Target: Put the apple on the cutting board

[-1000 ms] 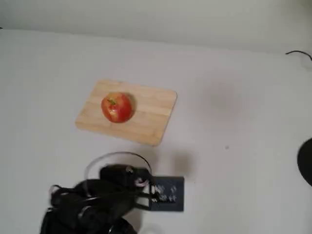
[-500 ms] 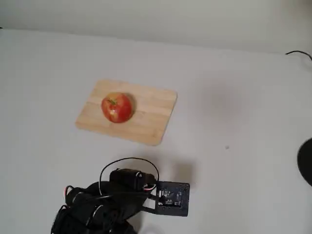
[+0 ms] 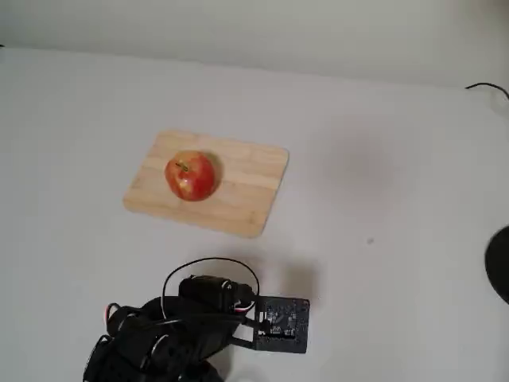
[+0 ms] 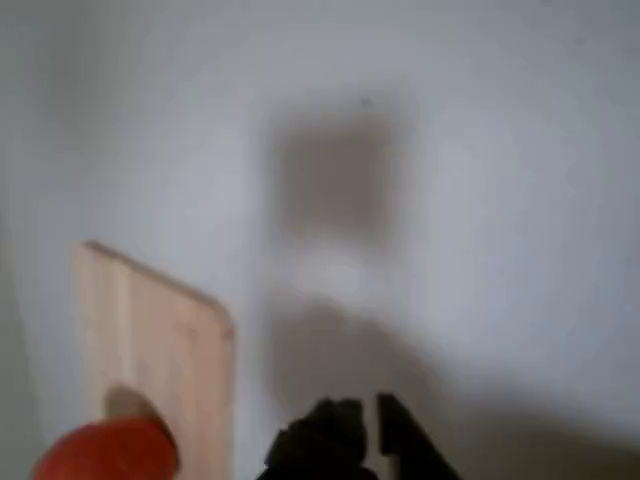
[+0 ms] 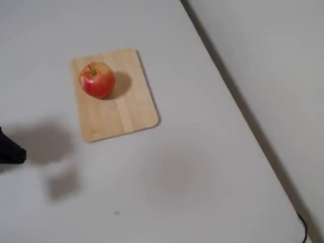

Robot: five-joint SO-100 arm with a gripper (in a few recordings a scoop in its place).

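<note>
There is one apple and it sits upright on the one cutting board, toward its left part in a fixed view, on the white table. The one gripper is apart from the board, holding nothing; its fingers look nearly together, but blur prevents telling

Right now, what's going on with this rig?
The apple sits on the board, toward one end, stem up, in both fixed views. Nothing is holding it. The arm is folded low near the bottom edge of a fixed view, well clear of the board. In the wrist view the gripper hangs over bare table beside the board, with nothing between its fingers; the picture is too blurred to tell whether it is open. As things lie, the placing looks done.
</note>
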